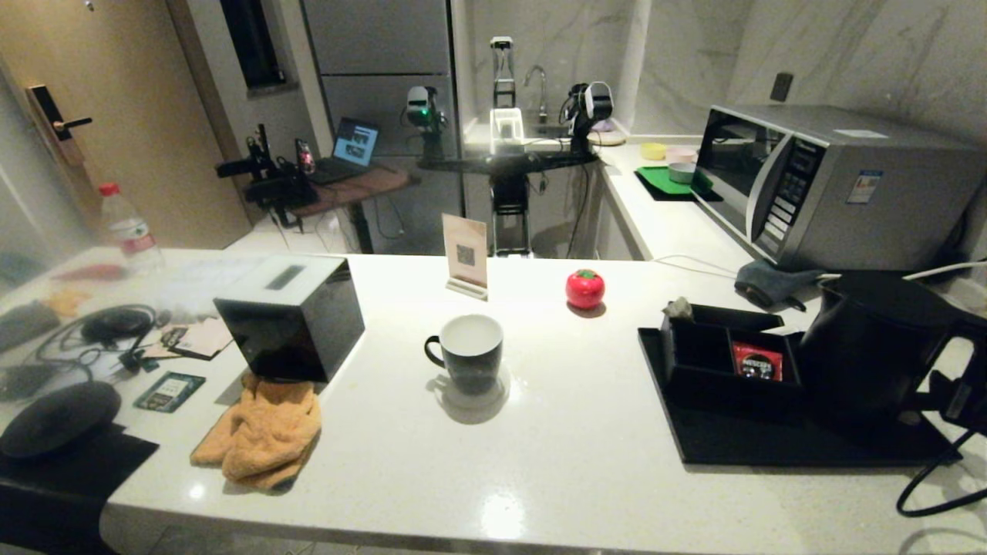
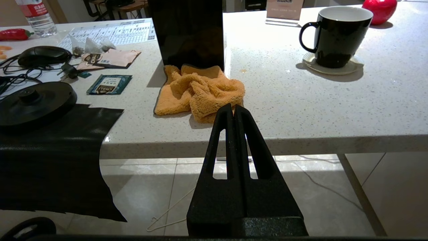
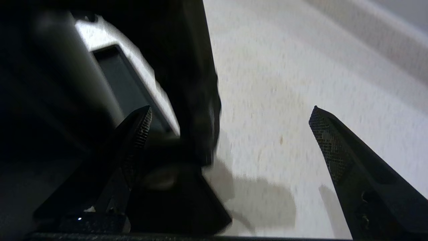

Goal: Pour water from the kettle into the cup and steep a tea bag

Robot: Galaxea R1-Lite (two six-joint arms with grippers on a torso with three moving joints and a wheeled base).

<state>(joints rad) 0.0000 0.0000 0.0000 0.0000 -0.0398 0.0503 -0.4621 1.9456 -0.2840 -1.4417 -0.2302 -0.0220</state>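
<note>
Nothing of the task looked done yet. The right gripper [image 3: 230,134] stood with its jaws spread wide and empty, one finger each side of the handle of the kettle [image 1: 871,351], not yet closed on it. The cup [image 1: 468,352] sat well apart from it, apparently empty. The left gripper [image 2: 234,107] hung closed above the counter edge. Gripping, pouring and steeping all remained.

Marble walls [image 1: 848,54], tiled floor [image 2: 334,201], wooden door [image 1: 100,92]

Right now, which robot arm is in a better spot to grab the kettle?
The right. Its open right gripper is already by the handle of the kettle at the table's right end. The shut left gripper hangs above the table edge, near the orange cloth.
</note>
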